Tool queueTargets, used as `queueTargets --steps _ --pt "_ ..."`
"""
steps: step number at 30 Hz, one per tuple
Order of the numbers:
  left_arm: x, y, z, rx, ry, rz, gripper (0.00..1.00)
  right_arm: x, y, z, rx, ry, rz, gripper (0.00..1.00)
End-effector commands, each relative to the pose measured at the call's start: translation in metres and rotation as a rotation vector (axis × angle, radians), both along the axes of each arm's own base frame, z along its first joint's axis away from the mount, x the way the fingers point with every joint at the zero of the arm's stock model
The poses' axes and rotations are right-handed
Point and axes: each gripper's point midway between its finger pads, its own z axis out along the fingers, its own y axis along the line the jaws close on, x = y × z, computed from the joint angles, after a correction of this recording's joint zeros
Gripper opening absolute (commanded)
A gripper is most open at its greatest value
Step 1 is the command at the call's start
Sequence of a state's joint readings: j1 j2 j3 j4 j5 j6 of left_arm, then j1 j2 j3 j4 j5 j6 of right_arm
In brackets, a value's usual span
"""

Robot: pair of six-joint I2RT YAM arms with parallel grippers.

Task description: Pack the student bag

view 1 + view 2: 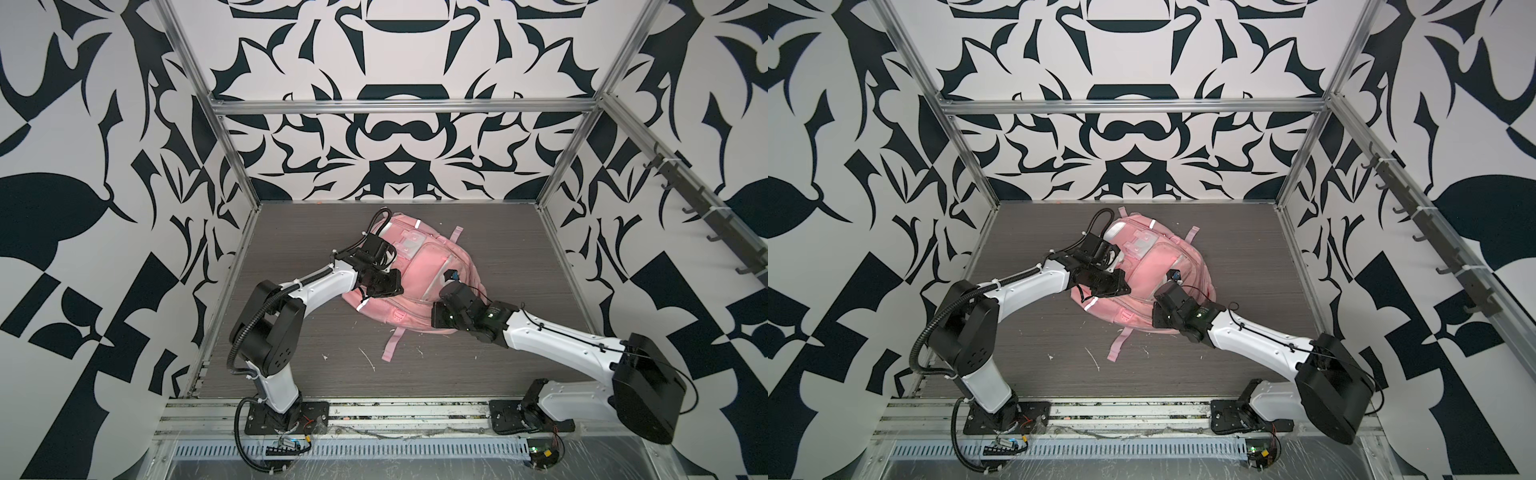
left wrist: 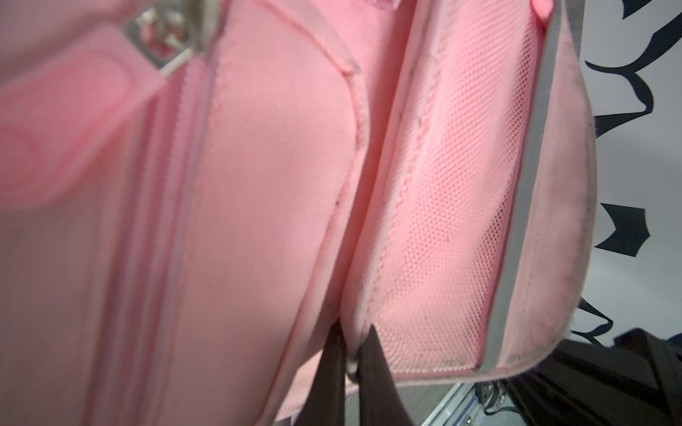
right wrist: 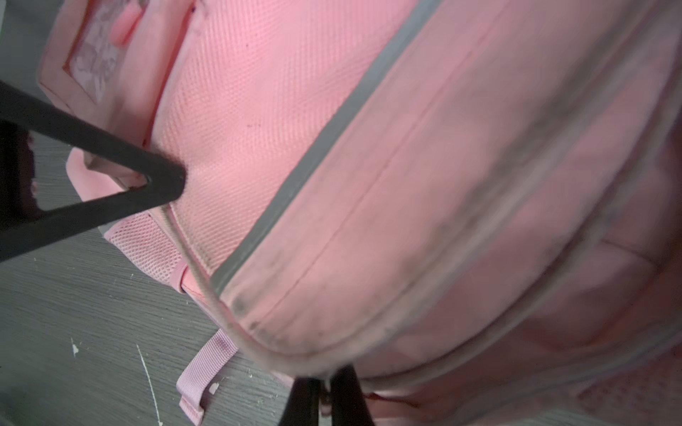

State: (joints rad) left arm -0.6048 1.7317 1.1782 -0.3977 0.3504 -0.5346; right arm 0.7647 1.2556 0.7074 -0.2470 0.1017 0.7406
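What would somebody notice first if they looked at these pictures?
A big pink student bag lies in the middle of the dark table. The left gripper and the right gripper each pinch its fabric from opposite sides. Bold black-and-white patterned walls rise on three sides.

Left arm (image 1: 316, 284): white shells between bulky black joint housings; black corrugated hose (image 1: 249, 322) running along it, held by white ties
Right arm (image 1: 552, 338): white shells dotted with small dark screws; thin black cable (image 1: 582, 340) along the top; large black elbow housing; small green lights on the black wrist
Left hand (image 2: 350, 354): black; two slim, tapering fingers
Right hand (image 3: 326, 400): black; two slim fingers
Base plates (image 1: 286, 417): flat and black, with bolt holes; thin red wires at the edge
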Motion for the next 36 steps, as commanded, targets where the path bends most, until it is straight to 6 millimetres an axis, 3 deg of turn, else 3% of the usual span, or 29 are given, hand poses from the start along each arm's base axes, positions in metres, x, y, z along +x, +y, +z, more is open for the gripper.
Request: queueTargets --steps 1,4,10,18,25,32,36 --pt "0.009 0.047 -0.017 0.145 -0.015 0.087 0.00 0.000 -0.051 -0.011 -0.113 0.028 -0.086 0.00" --pt "0.008 0.054 -0.017 0.155 -0.017 0.096 0.00 0.003 -0.062 -0.012 -0.094 0.037 -0.114 0.00" --pt "0.016 0.063 -0.013 0.154 -0.029 0.119 0.00 0.002 -0.058 -0.018 -0.092 0.060 -0.096 0.00" --pt "0.040 0.058 -0.003 0.148 -0.054 0.148 0.00 -0.003 -0.032 -0.016 -0.025 0.071 -0.025 0.00" --pt "0.068 0.045 0.016 0.104 -0.096 0.197 0.00 -0.015 0.021 -0.017 -0.013 0.072 0.092 0.00" --pt "0.096 0.060 0.016 0.112 -0.098 0.265 0.00 -0.019 0.091 -0.017 0.033 0.069 0.207 0.00" --pt "0.091 0.060 0.023 0.086 -0.101 0.255 0.11 -0.014 0.130 -0.009 0.056 0.055 0.263 0.00"
